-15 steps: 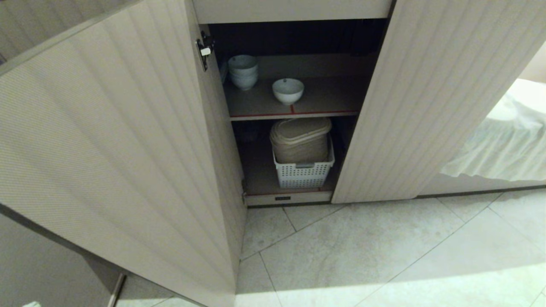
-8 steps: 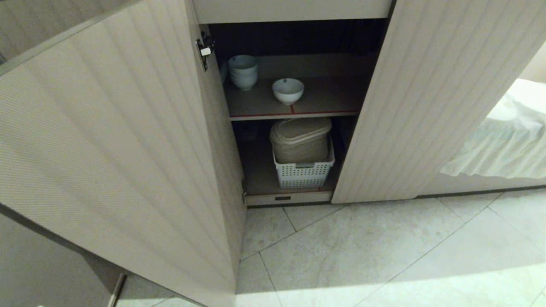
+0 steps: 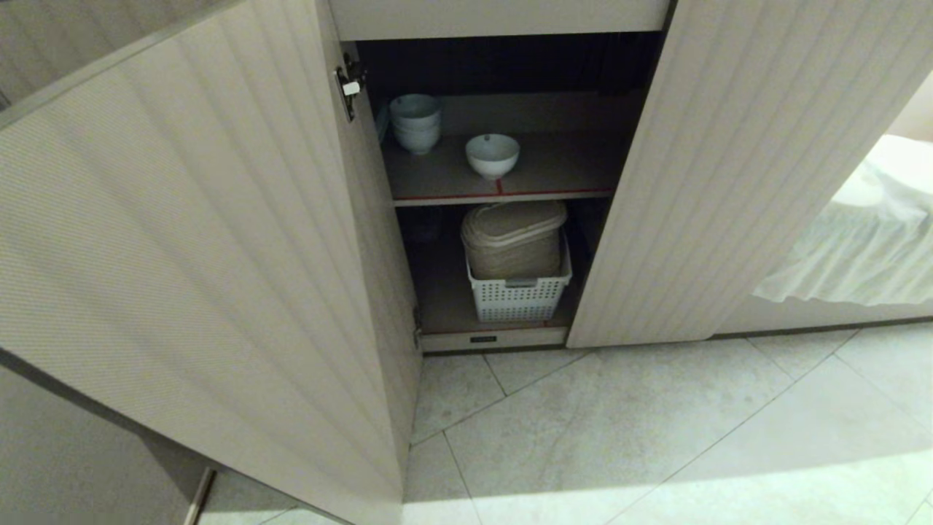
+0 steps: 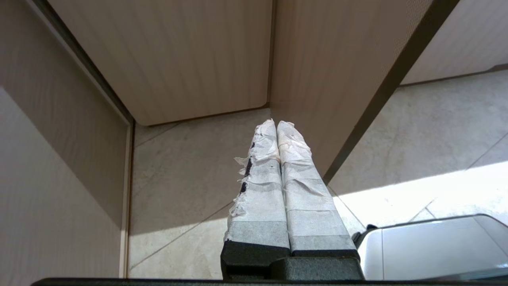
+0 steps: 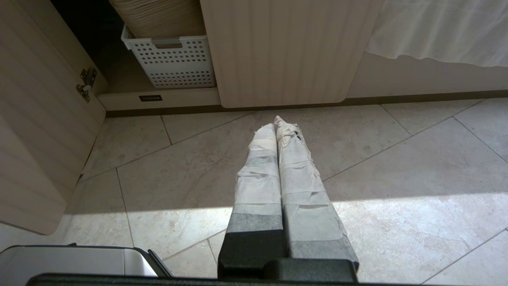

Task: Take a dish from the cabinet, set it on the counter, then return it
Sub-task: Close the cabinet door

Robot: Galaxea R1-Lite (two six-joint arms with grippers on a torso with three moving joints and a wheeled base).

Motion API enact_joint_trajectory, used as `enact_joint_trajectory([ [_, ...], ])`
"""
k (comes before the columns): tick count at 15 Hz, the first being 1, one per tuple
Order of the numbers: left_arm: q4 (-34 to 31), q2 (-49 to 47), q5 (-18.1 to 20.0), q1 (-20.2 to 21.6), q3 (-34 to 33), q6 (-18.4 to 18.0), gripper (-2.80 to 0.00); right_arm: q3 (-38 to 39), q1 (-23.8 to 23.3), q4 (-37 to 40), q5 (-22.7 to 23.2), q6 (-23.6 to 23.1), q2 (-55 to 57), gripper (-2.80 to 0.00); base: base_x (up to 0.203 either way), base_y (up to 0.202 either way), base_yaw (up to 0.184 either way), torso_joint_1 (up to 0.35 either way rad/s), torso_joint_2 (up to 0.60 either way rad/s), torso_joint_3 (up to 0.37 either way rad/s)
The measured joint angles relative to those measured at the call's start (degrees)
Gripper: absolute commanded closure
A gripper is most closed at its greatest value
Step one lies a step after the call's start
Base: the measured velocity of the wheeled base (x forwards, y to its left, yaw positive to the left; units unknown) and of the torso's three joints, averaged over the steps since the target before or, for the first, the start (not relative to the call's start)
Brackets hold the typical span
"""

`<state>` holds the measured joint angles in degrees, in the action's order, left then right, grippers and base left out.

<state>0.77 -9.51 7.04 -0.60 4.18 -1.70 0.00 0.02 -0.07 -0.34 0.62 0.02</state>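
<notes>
The dish [image 3: 493, 154] sits on the cabinet [image 3: 182, 240] shelf.
We keep our left claw [image 4: 276, 124] and right claw [image 5: 274, 121] closed and empty, low over the floor [image 5: 377, 167].

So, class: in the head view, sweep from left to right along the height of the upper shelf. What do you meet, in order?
Open left cabinet door → stacked greyish-white bowls → single white bowl → closed right cabinet door → white cloth.
</notes>
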Motion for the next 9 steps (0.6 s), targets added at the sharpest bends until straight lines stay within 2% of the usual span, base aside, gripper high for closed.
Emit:
enact_joint_trajectory([
  [4, -0.9, 2.2, -0.6, 0.0, -1.5, 2.0, 0.00, 0.0, 0.0, 0.0, 0.0, 0.0, 0.0, 0.00, 0.000, 0.000, 0.000, 0.000, 0.00, 0.000],
  [9, -2.1, 5.1, -3.0, 0.3, -1.8, 4.9, 0.00, 0.0, 0.0, 0.0, 0.0, 0.0, 0.0, 0.00, 0.000, 0.000, 0.000, 0.000, 0.00, 0.000],
])
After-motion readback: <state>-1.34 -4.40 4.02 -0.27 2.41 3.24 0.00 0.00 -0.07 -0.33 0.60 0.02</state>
